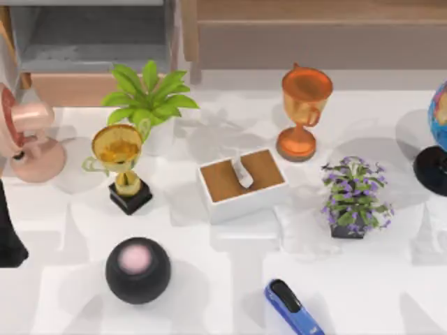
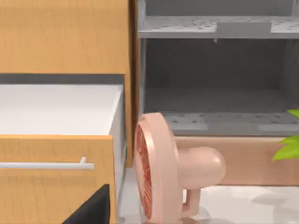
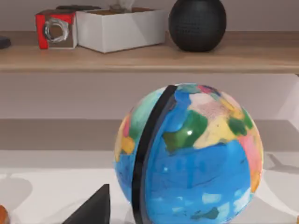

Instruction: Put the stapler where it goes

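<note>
The stapler (image 1: 293,307), bright blue with a black top strip, lies slanted on the white table (image 1: 223,293) near its front edge, right of centre. Nothing touches it. My left gripper (image 1: 8,234) is a dark shape parked at the table's left edge, far from the stapler. It faces the pink fan (image 2: 159,172) in the left wrist view. A black part of my right gripper (image 3: 91,207) shows low in the right wrist view, in front of the globe (image 3: 191,154).
A black sphere with a pink top (image 1: 137,270) sits left of the stapler. Behind stand a tissue box (image 1: 242,183), a gold trophy (image 1: 120,164), an orange trophy (image 1: 302,112), a green plant (image 1: 150,98) and a purple plant (image 1: 355,199). An open wooden drawer (image 2: 56,140) adjoins grey shelves (image 2: 215,116).
</note>
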You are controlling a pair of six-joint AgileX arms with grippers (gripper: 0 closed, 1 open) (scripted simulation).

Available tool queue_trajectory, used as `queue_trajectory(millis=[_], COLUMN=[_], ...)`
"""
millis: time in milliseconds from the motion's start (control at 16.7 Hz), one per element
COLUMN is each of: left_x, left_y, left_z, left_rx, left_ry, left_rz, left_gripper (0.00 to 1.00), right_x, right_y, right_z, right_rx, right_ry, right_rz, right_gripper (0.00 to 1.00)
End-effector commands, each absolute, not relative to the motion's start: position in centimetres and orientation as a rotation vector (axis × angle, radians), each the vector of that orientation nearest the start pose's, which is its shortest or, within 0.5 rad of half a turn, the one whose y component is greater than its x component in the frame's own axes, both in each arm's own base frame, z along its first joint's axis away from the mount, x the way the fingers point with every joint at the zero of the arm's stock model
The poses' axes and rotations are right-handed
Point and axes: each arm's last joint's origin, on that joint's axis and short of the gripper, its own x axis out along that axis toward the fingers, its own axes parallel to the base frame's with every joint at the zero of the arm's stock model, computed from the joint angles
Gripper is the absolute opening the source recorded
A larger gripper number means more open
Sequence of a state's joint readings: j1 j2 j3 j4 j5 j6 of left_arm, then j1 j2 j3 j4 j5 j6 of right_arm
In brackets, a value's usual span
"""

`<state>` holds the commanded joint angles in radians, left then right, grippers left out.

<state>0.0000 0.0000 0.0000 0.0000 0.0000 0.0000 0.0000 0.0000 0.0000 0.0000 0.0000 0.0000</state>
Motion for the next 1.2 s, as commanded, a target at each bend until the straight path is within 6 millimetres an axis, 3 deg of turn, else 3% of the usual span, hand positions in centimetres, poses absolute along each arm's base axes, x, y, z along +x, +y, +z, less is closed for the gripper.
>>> queue_trajectory(millis=[300, 480, 660, 900, 1200], left_x=[10.6, 11.1, 12.8, 17.0, 21.1], left_y=[-0.6, -1.7, -3.6, -8.8, -19.1], left_z=[17.2, 19.9, 23.0, 25.3, 23.8], left_rx=[-0.06, -0.199, -0.37, -0.552, -0.611], left_ry=[0.042, 0.161, 0.382, 0.802, 1.267], left_rz=[-0.043, -0.126, -0.199, -0.188, 0.029], left_gripper=[1.0, 1.0, 1.0, 1.0, 1.0], right_x=[10.6, 10.6, 10.6, 10.6, 10.6], right_y=[-0.1, -0.1, -0.1, -0.1, -0.1], right_z=[16.0, 16.0, 16.0, 16.0, 16.0], right_rx=[0.0, 0.0, 0.0, 0.0, 0.0], right_ry=[0.0, 0.0, 0.0, 0.0, 0.0], right_rz=[0.0, 0.0, 0.0, 0.0, 0.0], right_gripper=[1.0, 1.0, 1.0, 1.0, 1.0])
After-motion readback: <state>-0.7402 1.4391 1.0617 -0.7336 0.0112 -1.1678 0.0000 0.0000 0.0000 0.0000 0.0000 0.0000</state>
